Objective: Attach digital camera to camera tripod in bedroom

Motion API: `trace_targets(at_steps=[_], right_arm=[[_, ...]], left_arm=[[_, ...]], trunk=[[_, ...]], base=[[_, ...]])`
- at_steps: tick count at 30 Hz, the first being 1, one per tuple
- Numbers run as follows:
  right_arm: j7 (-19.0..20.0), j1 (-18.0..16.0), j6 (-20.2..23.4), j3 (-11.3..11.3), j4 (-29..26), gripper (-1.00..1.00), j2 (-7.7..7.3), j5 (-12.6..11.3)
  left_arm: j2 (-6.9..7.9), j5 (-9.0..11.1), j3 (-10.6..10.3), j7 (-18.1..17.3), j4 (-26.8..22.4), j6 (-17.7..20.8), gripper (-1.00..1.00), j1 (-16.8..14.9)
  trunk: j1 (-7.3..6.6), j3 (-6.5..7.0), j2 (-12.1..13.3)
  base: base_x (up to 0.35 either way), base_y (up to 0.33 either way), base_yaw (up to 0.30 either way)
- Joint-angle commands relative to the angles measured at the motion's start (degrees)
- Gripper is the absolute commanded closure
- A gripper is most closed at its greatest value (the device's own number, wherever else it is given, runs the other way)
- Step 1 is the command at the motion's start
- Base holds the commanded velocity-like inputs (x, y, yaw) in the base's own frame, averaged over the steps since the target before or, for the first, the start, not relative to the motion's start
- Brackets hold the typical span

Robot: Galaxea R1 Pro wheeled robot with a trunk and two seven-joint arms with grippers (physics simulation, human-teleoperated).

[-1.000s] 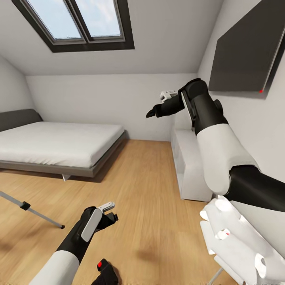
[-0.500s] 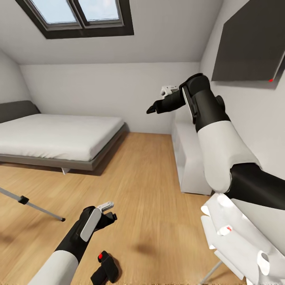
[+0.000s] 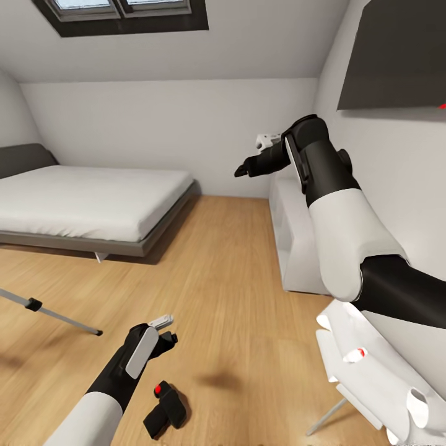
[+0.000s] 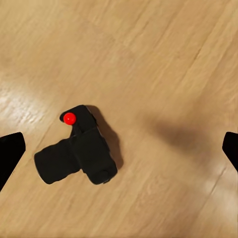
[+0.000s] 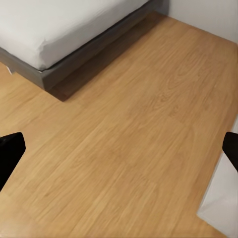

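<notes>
The digital camera (image 3: pixel 165 410), small and black with a red button, lies on the wood floor near my base. It also sits between the fingertips in the left wrist view, digital camera (image 4: pixel 77 154). My left gripper (image 3: pixel 167 333) hovers above it, open and holding nothing; the left gripper (image 4: pixel 119 150) has its fingertips (image 4: pixel 10 153) at the frame's edges. One silver leg of the camera tripod (image 3: pixel 52 314) with a black foot crosses the floor at left. My right gripper (image 3: pixel 241 171) is raised high toward the far wall, and the right gripper (image 5: pixel 119 151) is open over bare floor.
A grey-framed white bed (image 3: pixel 93 207) stands at back left. A white shelf (image 3: pixel 297 248) lines the right wall under a black TV (image 3: pixel 396 56). A white folded object with a grey metal leg (image 3: pixel 365 371) sits by my right side. A skylight (image 3: pixel 124 9) is overhead.
The whole picture has shifted upward, so the head view has tipped down. The digital camera now shows fully below my left gripper. Both arms hold nearly the same pose.
</notes>
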Motion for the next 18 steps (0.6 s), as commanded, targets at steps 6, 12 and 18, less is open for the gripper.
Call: trace_targets(at_steps=[6,12,18], right_arm=[[0.2,0.0,0.1,-0.2,-0.2,-1.0,0.04,0.5],[0.2,0.0,0.1,0.0,-0.6,-1.0,0.04,0.7],[0.0,0.0,0.1,-0.1,-0.7,-1.0,0.04,0.6]], left_arm=[[0.0,0.6,-0.2,1.7,-0.1,-0.3,-1.0,0.0],[-0.01,0.6,-0.2,1.9,-0.1,-0.4,-1.0,0.0],[-0.01,0.6,-0.3,2.0,-0.1,-0.4,-1.0,0.0]], trunk=[[0.14,-1.39,-0.1],[0.29,-2.72,-0.2],[0.45,-4.05,-0.3]], base=[[0.0,0.0,0.0],[0.0,0.0,0.0],[0.0,0.0,0.0]])
